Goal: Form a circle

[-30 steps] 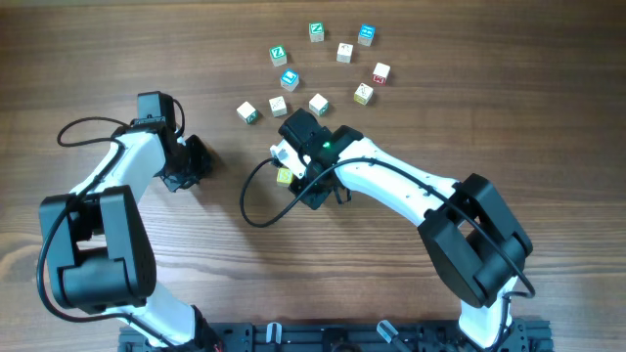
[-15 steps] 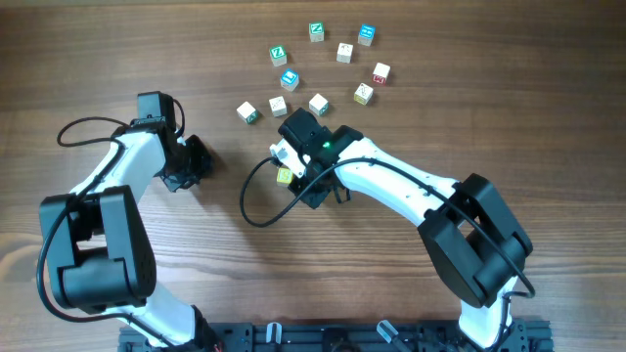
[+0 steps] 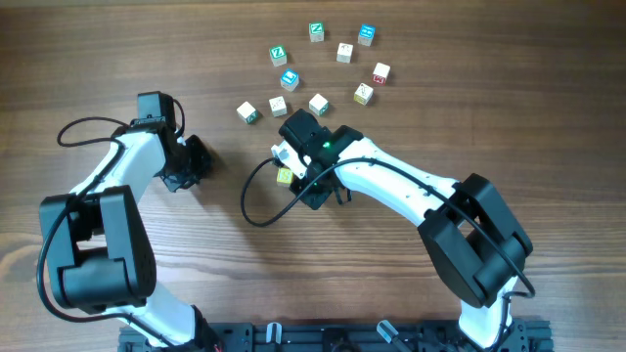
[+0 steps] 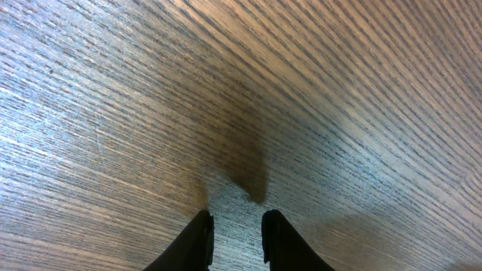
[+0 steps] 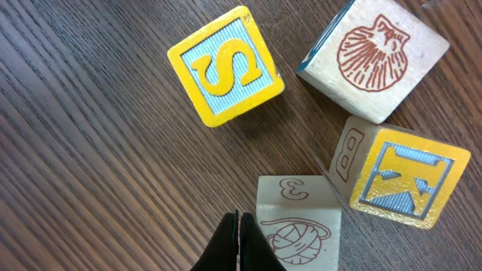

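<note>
Right wrist view: closed fingers beside a half-made circle of blocks.
Right fingers [image 5: 226,252], shut and empty, sat just beside the number-three block [image 5: 297,214]; the circle [image 5: 403,177] lay ahead, its S block [image 5: 226,66] apart. Best push low and gently, sliding it inward. Left fingers [image 4: 199,241] hung slightly parted, empty, over the worktop [image 4: 113,90]. Nothing had shifted since a second earlier.

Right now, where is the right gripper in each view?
Overhead: right gripper at frame centre, just below the arc of blocks; its fingertips are hidden under its body.
Left wrist: not in it; only the left gripper over bare wood.
Right wrist: bottom centre, fingers shut, tips beside the 3 block.
Shared landmark: the wood-grain table shows in all three.
</note>
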